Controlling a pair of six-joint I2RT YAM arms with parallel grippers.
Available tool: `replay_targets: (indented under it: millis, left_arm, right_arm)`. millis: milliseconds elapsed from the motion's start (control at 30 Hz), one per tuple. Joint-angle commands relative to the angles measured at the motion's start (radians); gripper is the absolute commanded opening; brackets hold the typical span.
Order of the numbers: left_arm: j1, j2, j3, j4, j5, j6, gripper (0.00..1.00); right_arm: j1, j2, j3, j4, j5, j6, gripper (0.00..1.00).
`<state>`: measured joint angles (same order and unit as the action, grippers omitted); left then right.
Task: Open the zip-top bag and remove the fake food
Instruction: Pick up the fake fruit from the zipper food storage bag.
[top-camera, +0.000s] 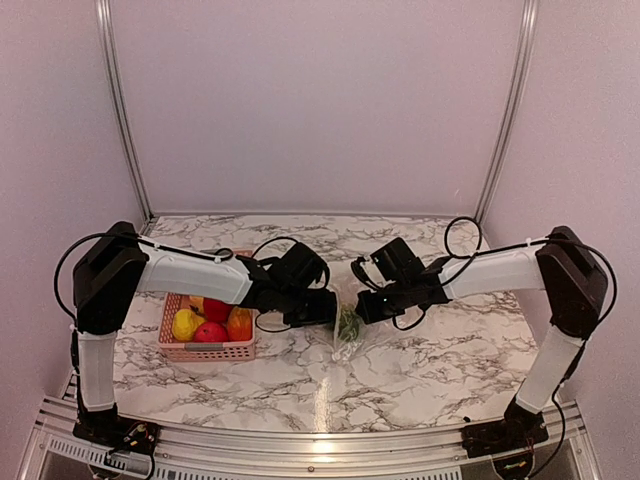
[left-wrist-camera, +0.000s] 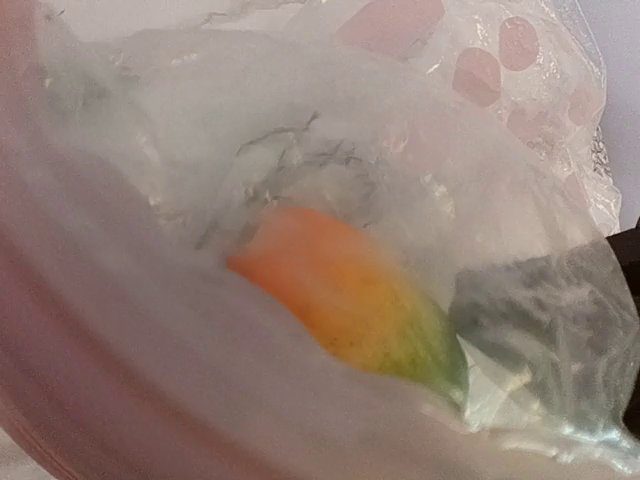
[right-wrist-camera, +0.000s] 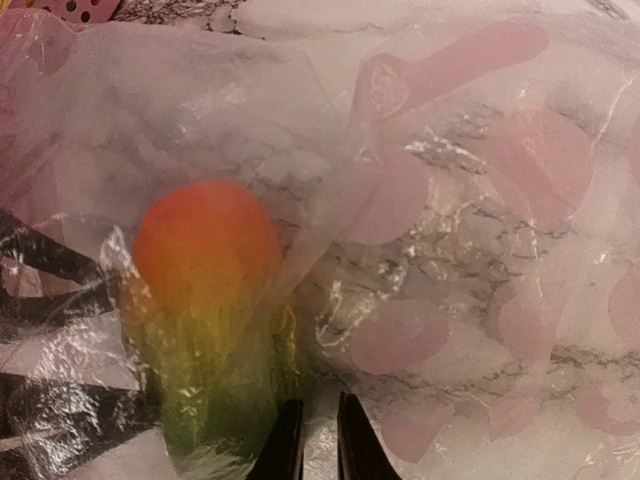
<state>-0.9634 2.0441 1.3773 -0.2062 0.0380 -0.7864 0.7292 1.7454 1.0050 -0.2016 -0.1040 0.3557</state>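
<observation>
The zip-top bag (top-camera: 347, 340) hangs between my two grippers at the table's middle, clear and crinkly with pink dots. One piece of fake food (top-camera: 349, 323), orange fading to green, lies inside it. It shows through the plastic in the left wrist view (left-wrist-camera: 350, 300) and the right wrist view (right-wrist-camera: 205, 250). My left gripper (top-camera: 329, 306) presses on the bag's left edge; the bag (left-wrist-camera: 300, 150) drapes over its camera and hides its fingers. My right gripper (right-wrist-camera: 318, 402) is pinched on a fold of the bag (right-wrist-camera: 450, 250); it holds the middle.
A pink perforated basket (top-camera: 207, 351) stands left of the bag under the left arm, holding a yellow fruit (top-camera: 185, 323), a red one (top-camera: 212, 308) and an orange one (top-camera: 239, 324). The marble table (top-camera: 450, 360) extends to the right and front.
</observation>
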Motion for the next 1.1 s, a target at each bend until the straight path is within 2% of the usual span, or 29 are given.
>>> replay_targets:
  millis: [0,200,467,567,733,1067]
  left_arm:
    - [-0.002,0.032,0.025,0.012,0.003,-0.009,0.62]
    - [-0.001,0.056,0.046,-0.008,-0.005,0.001,0.65]
    - [-0.001,0.094,0.080,-0.044,-0.031,0.017,0.66]
    - [-0.001,0.098,0.081,-0.050,-0.032,0.020,0.70]
    - [-0.001,0.098,0.079,-0.061,-0.064,0.026,0.71]
    - [-0.001,0.084,0.067,-0.049,-0.067,0.034,0.56]
  right_arm:
    - [0.014,0.029,-0.016,0.037,-0.031,0.019,0.12]
    - [0.016,0.047,-0.022,0.057,-0.045,0.020,0.18]
    - [0.016,0.067,-0.033,0.097,-0.076,0.024,0.32]
    - [0.016,0.073,-0.033,0.104,-0.078,0.027,0.36]
    - [0.016,0.081,-0.039,0.119,-0.081,0.036,0.37]
    - [0.016,0.086,-0.042,0.119,-0.047,0.064,0.38]
